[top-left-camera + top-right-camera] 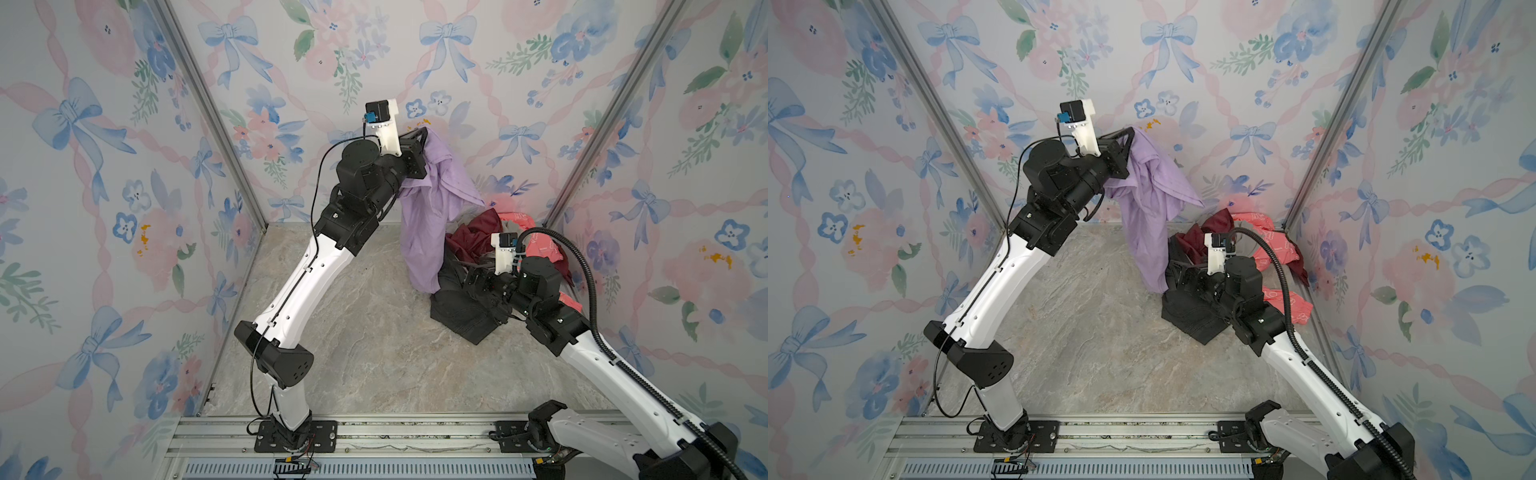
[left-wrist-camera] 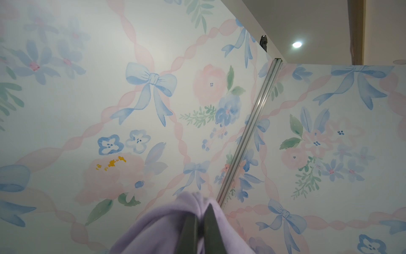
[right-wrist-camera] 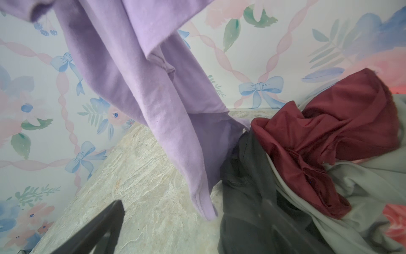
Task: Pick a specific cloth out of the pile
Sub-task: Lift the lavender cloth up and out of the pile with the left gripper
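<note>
I am looking down at my left gripper (image 1: 424, 135), lifted up high near the flowery back wall (image 1: 478, 83). Its two black fingers (image 2: 191, 228) are pinching shut on the top of the plain, thin, soft lavender cloth (image 1: 432, 208). In both top views the lavender cloth is hanging down long and loose from that grip. Its bottom tip is reaching the pale stone-look table (image 1: 353, 332), just beside the pile (image 1: 469, 307) of mixed clothes in the far right corner. The pile is showing a dark grey garment (image 3: 246, 209) in front, a maroon garment (image 3: 318, 136) on top, a pale grey one and a coral-pink one with white print (image 1: 1279, 249) behind. My right gripper (image 1: 463, 268) is sitting low over the dark grey garment with its fingers spread wide. I cannot tell if it is touching the fabric.
</note>
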Motion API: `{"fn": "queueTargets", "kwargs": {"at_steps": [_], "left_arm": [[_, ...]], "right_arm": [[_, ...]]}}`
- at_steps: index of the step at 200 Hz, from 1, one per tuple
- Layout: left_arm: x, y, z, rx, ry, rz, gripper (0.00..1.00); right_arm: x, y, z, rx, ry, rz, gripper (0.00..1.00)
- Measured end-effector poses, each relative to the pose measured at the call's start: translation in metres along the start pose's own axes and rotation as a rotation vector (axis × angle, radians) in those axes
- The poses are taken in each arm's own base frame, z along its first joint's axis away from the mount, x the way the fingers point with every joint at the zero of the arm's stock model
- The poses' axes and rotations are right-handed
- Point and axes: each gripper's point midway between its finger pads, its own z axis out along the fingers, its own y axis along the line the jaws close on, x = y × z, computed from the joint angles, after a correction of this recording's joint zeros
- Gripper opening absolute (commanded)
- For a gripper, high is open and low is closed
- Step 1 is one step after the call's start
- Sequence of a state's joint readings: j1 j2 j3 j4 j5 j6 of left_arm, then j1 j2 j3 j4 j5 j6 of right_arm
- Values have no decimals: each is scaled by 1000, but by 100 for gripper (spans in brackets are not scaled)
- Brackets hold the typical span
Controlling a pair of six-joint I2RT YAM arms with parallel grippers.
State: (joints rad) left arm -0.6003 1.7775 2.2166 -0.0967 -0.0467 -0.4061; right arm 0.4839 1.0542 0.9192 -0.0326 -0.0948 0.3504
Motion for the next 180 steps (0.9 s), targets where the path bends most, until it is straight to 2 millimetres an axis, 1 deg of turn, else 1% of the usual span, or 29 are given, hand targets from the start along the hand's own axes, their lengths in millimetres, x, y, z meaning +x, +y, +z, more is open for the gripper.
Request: {"fn": "queueTargets", "kwargs": {"at_steps": [20, 39, 61, 91, 101, 121, 154, 180], "left_arm": [[-8, 19, -9, -47, 8, 24, 0], [-23, 41, -19, -99, -7, 48, 0], [-46, 64, -35, -161, -33, 80, 0], [-82, 94, -61, -248, -85, 136, 0], [-91, 105, -68, -281, -97, 157, 0], [-106, 133, -82, -360, -115, 193, 0], [-125, 194, -108, -518, -126, 238, 0], [-140, 234, -133, -629, -142, 251, 0]], "right_arm": [[8, 8, 9, -20, 22, -15, 100], [16, 14, 15, -37, 45, -32, 100], [24, 19, 21, -47, 66, -45, 100], [33, 25, 27, -55, 90, -64, 100], [36, 27, 29, -60, 98, -70, 100], [38, 31, 32, -66, 108, -81, 100], [39, 35, 38, -72, 117, -93, 100], [41, 36, 45, -73, 129, -98, 100]]}}
